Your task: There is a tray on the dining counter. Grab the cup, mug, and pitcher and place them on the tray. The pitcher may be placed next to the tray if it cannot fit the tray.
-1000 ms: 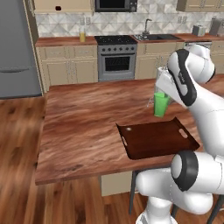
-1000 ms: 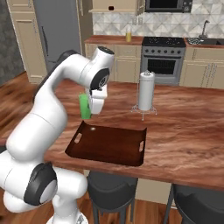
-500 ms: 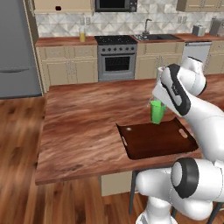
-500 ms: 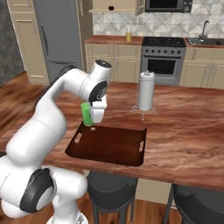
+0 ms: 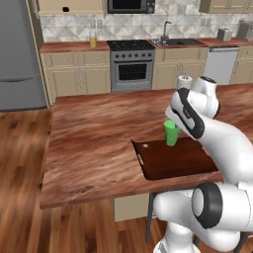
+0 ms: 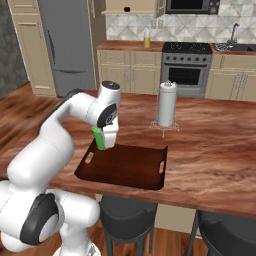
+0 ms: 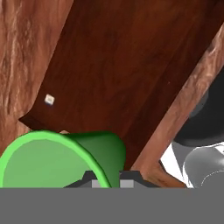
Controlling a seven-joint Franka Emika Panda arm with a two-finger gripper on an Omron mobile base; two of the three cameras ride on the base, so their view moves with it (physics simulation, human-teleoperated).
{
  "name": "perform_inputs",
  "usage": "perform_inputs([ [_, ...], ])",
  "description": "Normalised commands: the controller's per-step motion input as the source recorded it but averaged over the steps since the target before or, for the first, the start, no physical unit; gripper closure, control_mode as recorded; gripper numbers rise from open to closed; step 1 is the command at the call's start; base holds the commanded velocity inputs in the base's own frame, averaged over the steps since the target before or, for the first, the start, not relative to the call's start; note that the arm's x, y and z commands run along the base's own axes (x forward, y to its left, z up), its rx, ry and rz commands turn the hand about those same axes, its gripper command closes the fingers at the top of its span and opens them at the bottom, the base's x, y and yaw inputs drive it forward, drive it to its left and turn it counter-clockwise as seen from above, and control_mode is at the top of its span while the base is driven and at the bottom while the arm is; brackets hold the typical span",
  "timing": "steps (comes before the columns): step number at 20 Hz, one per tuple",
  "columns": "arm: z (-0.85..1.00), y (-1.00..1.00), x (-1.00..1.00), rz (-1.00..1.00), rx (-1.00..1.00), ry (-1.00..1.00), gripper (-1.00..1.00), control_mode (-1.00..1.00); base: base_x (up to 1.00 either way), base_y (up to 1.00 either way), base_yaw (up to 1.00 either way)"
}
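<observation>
The cup (image 5: 171, 133), a bright green tapered tumbler, wider at its rim, sits right of centre in the left base view, grasped by the gripper (image 7: 108, 178) above the dark brown tray (image 6: 125, 167). It hangs lower than 1 second ago.

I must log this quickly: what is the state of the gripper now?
Gripper: shut on the green cup, above the tray.
</observation>
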Motion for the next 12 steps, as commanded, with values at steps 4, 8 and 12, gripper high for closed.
perform_inputs([
  [4, -0.25, 0.13, 0.48, 0.00, 0.00, 0.00, 1.00, -1.00, 0.00, 0.00, 0.00],
  [8, -0.22, 0.11, 0.59, 0.00, 0.00, 0.02, 1.00, -1.00, 0.00, 0.00, 0.00],
  [12, -0.25, 0.06, 0.59, 0.00, 0.00, 0.02, 1.00, -1.00, 0.00, 0.00, 0.00],
])
